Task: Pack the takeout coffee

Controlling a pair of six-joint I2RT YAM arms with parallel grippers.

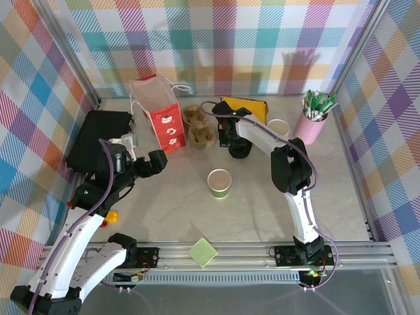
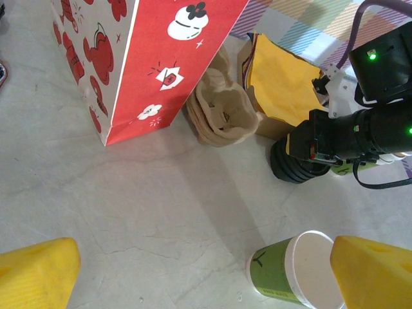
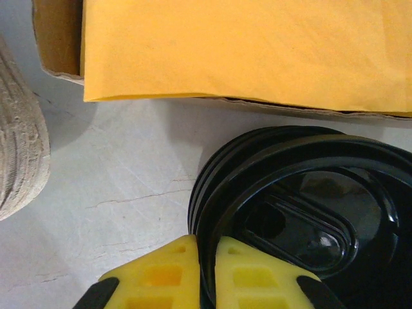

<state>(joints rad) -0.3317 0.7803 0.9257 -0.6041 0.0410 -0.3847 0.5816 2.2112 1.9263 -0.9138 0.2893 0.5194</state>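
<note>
The takeout coffee cup, small, green and with no lid on it, stands upright mid-table; in the left wrist view the cup sits just inside the right-hand finger. My left gripper hangs open above bare table, left of the cup. A stack of black lids rests beyond the cup. My right gripper is shut on the rim of the top black lid, one finger outside and one inside. The red paper bag stands upright at the back left.
Brown pulp cup carriers lie between the bag and the lids. A cardboard box with a yellow envelope sits behind them. A lidless cup stack, a pink pen cup, a black box and a green pad are also here.
</note>
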